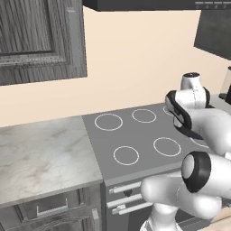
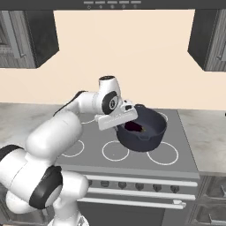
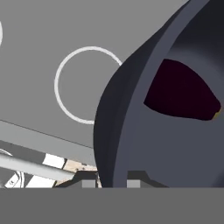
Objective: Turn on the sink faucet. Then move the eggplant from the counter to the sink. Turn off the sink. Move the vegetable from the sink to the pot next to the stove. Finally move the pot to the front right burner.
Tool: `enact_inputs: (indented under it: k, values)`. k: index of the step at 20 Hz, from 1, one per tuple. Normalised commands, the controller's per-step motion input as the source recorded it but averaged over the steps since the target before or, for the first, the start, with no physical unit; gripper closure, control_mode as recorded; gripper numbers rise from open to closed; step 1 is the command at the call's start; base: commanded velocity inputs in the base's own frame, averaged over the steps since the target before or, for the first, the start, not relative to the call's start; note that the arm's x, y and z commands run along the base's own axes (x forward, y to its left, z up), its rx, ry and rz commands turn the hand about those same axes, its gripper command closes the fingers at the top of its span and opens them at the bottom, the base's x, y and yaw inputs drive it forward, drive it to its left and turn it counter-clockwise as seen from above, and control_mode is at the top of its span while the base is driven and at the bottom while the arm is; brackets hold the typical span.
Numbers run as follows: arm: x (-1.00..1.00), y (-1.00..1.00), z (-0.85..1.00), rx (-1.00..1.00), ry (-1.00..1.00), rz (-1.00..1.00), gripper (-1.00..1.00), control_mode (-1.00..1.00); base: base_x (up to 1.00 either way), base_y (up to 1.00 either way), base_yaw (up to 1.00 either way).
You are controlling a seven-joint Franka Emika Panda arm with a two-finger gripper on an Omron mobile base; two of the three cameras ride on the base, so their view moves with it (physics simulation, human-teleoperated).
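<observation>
Nearest the hand camera, the pot [image 3: 131, 144] rim sits clamped between the closed jaws of the gripper [image 3: 111, 183]. Inside the pot lies the eggplant [image 2: 132, 127]. Pot hangs tilted above the stove [image 2: 176, 132], near its front right burner [image 2: 163, 153].

The round dark grey pot [image 2: 142, 132] looks like matt metal, smooth on its wall. Inside it, the small dark purple eggplant [image 3: 181, 91] has a smooth skin with almost no shine. The flat grey stove top [image 1: 135, 135] is matt and even, with thin white burner rings. The light marbled stone counter [image 1: 40, 158] seems polished. The grey upper cabinet door [image 1: 36, 36] shows a rough wood grain
</observation>
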Motion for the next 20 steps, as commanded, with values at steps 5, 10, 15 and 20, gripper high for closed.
enact_inputs:
  k: [5, 10, 15, 20]
  values:
    - [0.22, -0.79, -0.17, 0.00, -0.01, -0.12, 1.00, -1.00, 0.00, 0.00, 0.00]
    - [0.23, -0.66, -0.36, -0.01, 0.00, -0.11, 1.00, -1.00, 0.00, 0.00, 0.00]
    - [0.37, -0.32, -0.45, -0.01, 0.00, -0.03, 1.00, -1.00, 0.00, 0.00, 0.00]
    - [0.40, -0.36, -0.42, 0.00, 0.00, -0.01, 1.00, -1.00, 0.00, 0.00, 0.00]
